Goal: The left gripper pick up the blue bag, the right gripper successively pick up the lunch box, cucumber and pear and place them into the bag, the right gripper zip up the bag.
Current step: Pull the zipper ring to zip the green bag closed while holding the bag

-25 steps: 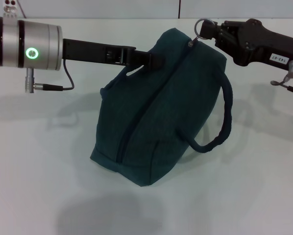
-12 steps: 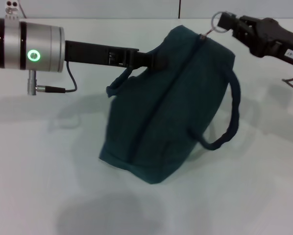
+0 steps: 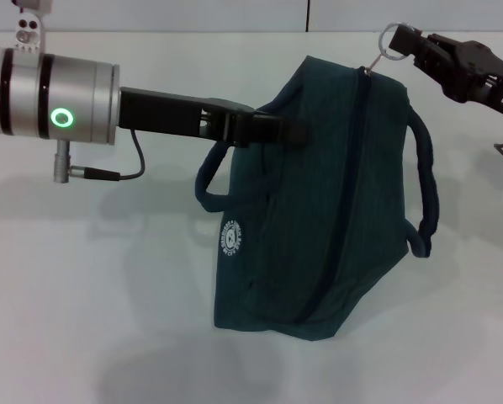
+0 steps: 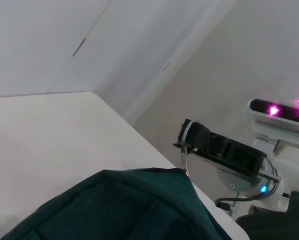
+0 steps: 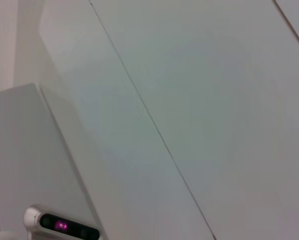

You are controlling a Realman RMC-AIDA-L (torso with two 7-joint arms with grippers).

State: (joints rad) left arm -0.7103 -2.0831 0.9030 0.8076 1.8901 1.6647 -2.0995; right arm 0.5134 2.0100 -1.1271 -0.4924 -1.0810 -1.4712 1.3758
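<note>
So the blue bag (image 3: 319, 202) is the only thing on the white desk (image 3: 92, 337), sitting roughly mid-desk and leaning, zipped shut as far as I can see, with its round white logo (image 3: 232, 236) facing the camera. No lunch box, cucumber or pear visible, so they're either inside the bag or out of frame, can't tell which.

Nothing really blocks the bag except the left hand (image 3: 277, 130), which comes in level from the side of the bag where the logo is, and is clamped on the top edge right above the near handle (image 3: 211, 181). That handle hangs down in a loop beside the logo. The other handle (image 3: 426, 189) loops off the far side of the bag.

The right hand (image 3: 415, 49) is up at the bag's top corner opposite the left one, pinching the ring zip pull (image 3: 392, 39) so the ring stands up off the corner. The left wrist view shows the same thing: ring (image 4: 185, 145) held in the black fingers just above the bag's top corner (image 4: 139, 205).

Most of the right arm is cut off at the frame edge, and the right wrist view only gets bare wall panels and a camera at the bottom left
</note>
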